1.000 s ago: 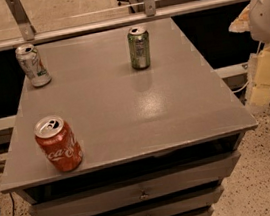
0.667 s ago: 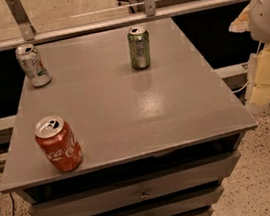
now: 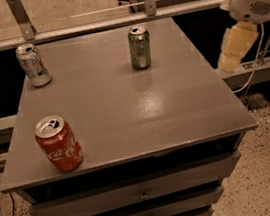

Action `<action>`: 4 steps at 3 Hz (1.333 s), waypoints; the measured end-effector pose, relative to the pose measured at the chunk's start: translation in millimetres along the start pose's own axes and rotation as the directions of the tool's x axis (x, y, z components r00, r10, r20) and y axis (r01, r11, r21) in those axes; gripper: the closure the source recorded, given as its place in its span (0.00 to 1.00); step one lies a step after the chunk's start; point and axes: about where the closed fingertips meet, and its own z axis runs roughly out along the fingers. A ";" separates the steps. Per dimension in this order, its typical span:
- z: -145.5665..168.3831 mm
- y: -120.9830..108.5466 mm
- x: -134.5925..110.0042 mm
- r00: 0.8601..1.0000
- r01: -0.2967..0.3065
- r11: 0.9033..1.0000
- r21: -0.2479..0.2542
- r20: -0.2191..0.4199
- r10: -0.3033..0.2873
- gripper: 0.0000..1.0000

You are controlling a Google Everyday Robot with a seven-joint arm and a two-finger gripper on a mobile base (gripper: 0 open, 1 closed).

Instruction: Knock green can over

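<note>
the green can [image 3: 139, 47] stands upright on the cabinet top [image 3: 126, 116], gripper [image 3: 236, 47] off its right edge, state unclear.

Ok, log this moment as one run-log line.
green can: upright, far side of table | gripper: beyond right edge of table, not touching can | knock-over: not yet done

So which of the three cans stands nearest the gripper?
The green can, at the table's far edge; the gripper hangs beyond the right edge. The red can and silver can stand at the left.
</note>
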 end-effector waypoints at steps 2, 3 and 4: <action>68.0 -82.6 -48.9 0.953 -0.171 0.985 0.008 0.256 0.163 0.00; 97.6 -95.3 -79.3 0.901 -0.214 0.977 -0.023 0.381 0.207 0.00; 124.5 -100.3 -101.8 0.837 -0.253 0.965 -0.076 0.482 0.257 0.00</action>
